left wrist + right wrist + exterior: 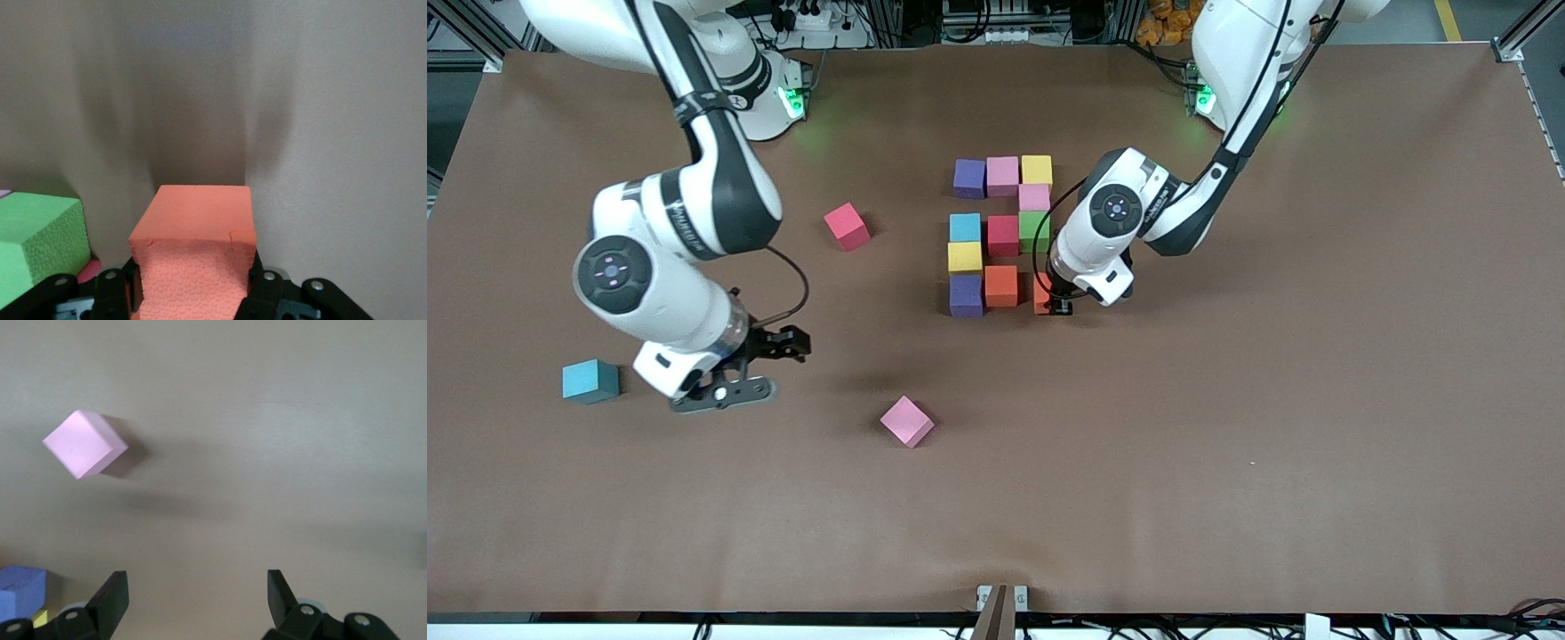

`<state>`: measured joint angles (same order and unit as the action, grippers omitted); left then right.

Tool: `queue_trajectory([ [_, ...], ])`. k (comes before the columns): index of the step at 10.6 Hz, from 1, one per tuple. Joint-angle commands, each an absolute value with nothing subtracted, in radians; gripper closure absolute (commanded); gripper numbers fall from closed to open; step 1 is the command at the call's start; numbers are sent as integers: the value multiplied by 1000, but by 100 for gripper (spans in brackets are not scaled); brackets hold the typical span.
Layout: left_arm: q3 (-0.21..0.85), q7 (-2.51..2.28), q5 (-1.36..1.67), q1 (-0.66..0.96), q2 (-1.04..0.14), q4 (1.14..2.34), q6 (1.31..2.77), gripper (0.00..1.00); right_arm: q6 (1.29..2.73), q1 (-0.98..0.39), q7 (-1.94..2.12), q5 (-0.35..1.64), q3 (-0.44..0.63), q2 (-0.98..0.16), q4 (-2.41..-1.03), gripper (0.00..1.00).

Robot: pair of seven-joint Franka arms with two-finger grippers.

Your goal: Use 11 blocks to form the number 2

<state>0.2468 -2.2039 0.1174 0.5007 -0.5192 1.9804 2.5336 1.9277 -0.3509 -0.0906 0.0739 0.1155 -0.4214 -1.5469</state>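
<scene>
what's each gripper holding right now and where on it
The left gripper clamps the orange block by two opposite side faces. The right gripper holds nothing.

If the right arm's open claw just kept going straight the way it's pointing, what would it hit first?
Most likely only the bare table. The right gripper hangs open, pointing down at brown surface. The loose pink block sits off to one side of that line, so it would probably be missed, though depth is hard to judge.
</scene>
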Motion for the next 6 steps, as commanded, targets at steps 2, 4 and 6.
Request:
queue_trajectory([
  [2, 253, -2258, 81, 514, -545, 1965, 2566, 86, 1868, -290, -112, 26, 100, -446, -1476, 7],
  [4, 267, -2258, 59, 512, -545, 1967, 2579, 86, 1861, -282, -110, 6, 98, -448, -1468, 7],
  [6, 271, -2286, 38, 512, -555, 1967, 2611, 86, 1801, -256, -110, 6, 100, -440, -1444, 7],
])
